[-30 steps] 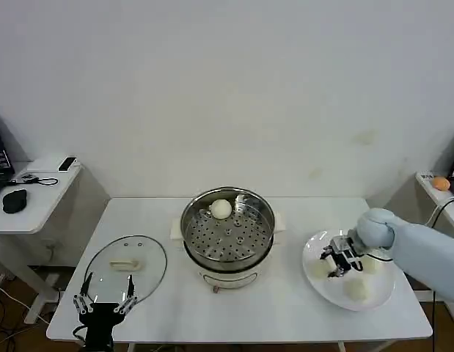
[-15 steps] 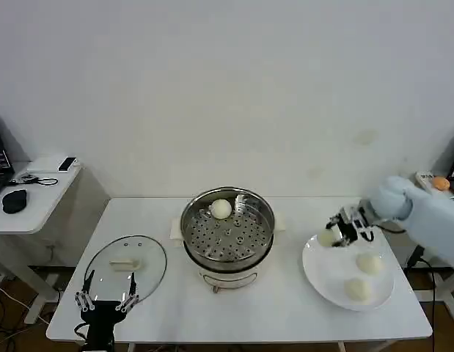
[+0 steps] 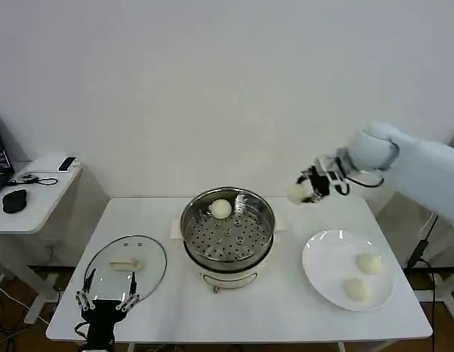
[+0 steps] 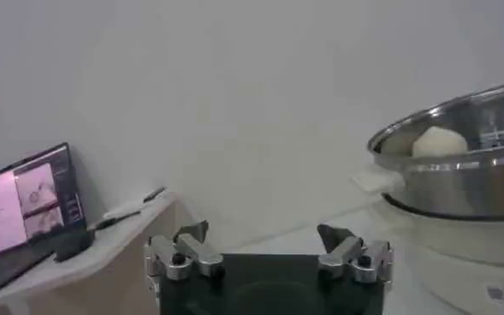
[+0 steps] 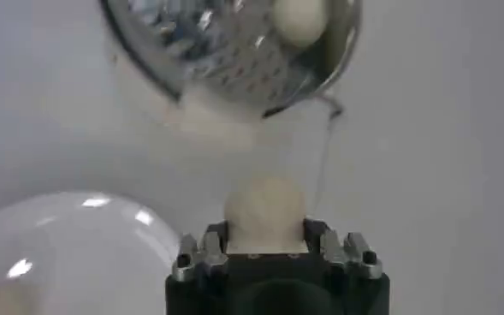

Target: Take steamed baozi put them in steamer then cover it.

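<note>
Head view shows the right gripper (image 3: 306, 188), clamped on a baozi (image 3: 298, 192), has risen from the white plate (image 3: 323, 273) toward the steamer (image 3: 228, 229), making this the second bun's transfer; left gripper (image 3: 104, 303) parked lower left, fingers apart.

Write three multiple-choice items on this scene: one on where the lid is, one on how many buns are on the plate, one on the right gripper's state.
1. Where is the lid?
A. On the steamer
B. Flat on the table, on the left of the steamer
C. On the plate

2. How many buns lie on the plate?
A. Two
B. Three
C. None

3. What is the right gripper doing?
A. Hanging open over the plate
B. Gripping the lid's handle
C. Holding a bun in the air beside the steamer

Key: 1 B, the lid lies on the table near the left gripper, and the steamer is uncovered. 2 A, two buns sit on it. 3 C, its fingers close on a bun above the table, between steamer and plate.
</note>
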{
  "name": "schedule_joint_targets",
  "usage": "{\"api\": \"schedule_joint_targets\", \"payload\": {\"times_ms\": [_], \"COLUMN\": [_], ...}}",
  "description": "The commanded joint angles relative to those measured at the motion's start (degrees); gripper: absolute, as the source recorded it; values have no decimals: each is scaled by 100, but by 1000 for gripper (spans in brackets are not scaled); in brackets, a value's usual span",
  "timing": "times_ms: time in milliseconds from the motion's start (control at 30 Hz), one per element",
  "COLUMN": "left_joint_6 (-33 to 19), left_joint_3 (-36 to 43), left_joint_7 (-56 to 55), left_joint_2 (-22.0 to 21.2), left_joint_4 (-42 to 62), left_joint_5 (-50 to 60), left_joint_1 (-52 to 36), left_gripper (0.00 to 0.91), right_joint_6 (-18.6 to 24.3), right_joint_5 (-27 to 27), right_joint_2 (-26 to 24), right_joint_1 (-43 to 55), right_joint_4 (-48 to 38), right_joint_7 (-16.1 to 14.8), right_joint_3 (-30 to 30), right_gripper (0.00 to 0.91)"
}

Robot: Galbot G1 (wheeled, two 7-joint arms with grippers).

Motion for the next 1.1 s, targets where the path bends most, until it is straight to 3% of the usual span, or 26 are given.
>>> {"api": "schedule_joint_targets", "payload": {"times_ms": [33, 100, 233, 500, 1100], "left_joint_6": [-5, -15, -6, -6, -22], "left_joint_3": [-43, -60, -90, -87, -131], "left_joint_7": [-4, -3, 3, 5, -4], "left_joint_2": [-1, -2, 0, -41, -77], "left_joint_4": [11, 12, 14, 22, 96], "left_joint_5": [-10, -8, -9, -11, -34], "left_joint_1": [13, 28, 17, -23, -56], "left_gripper": [907, 907, 907, 907, 907], "right_joint_6": [-580, -856, -1225, -1677, -2115], "right_joint_5": [994, 1302, 1438, 1797, 1811], "right_joint_2": [1250, 1520, 1935, 2475, 2962], "right_joint_1": [409, 272, 20, -314, -909], "right_joint_4": [-116, -111, -119, -404, -850], "right_joint_7": [477, 639, 816, 1041, 1102], "right_joint_3": [-333, -360, -404, -545, -572], "right_gripper": [595, 595, 605, 605, 605]}}
